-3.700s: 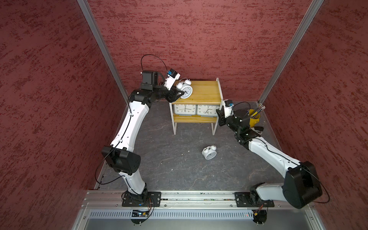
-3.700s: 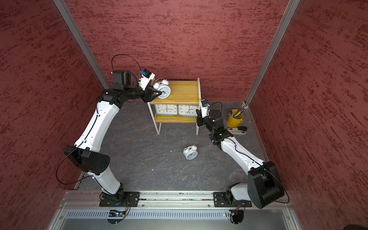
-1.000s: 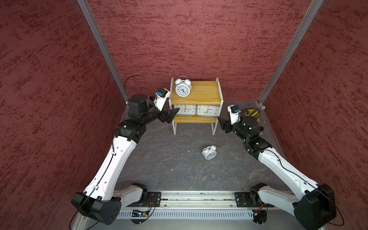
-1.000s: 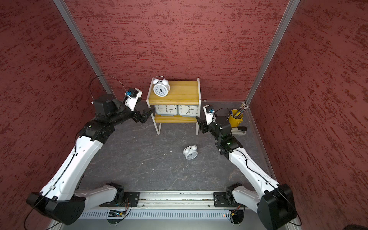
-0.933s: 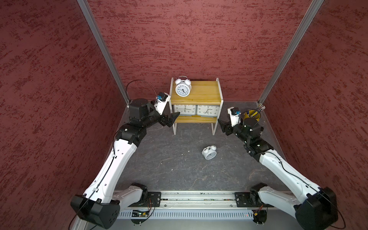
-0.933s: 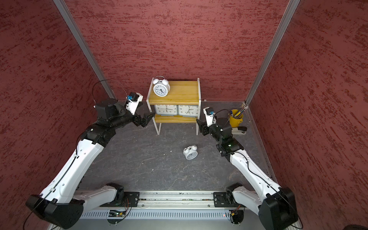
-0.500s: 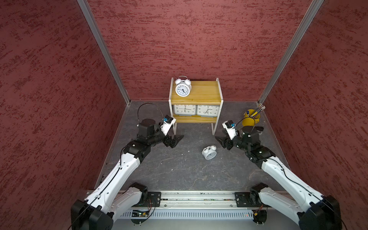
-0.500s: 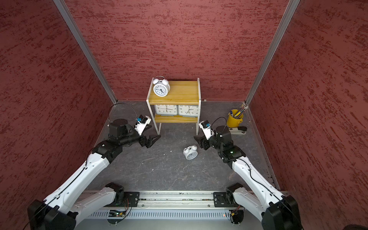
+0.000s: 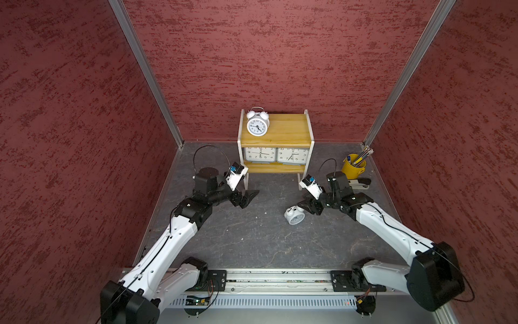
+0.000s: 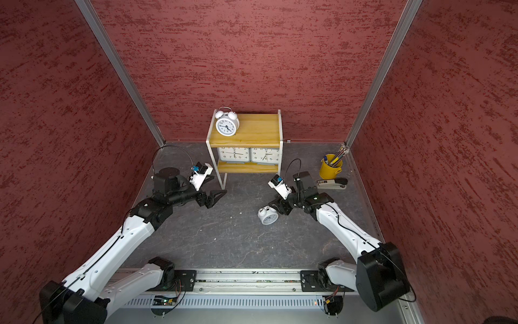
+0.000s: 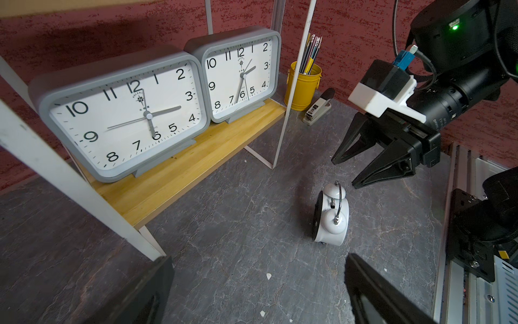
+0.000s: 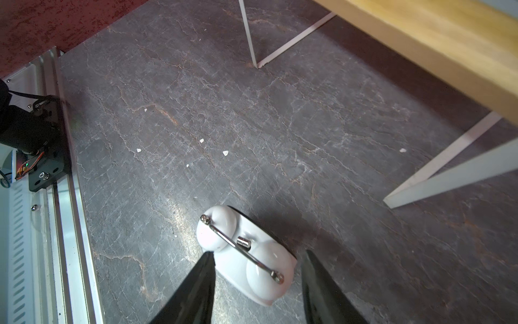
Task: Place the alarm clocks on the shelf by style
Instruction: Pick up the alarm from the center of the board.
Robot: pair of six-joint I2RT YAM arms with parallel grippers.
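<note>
Both arms have dropped from the shelf to the dark veined floor between red textured walls. Right gripper, jaws apart, nears the upright bell clock; left gripper gapes empty. Grey clocks on the lower tier read 1–12; brand illegible.

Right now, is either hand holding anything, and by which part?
Nothing is held. Left hand open and empty; right hand open beside the twin-bell clock on the floor, not gripping it.
</note>
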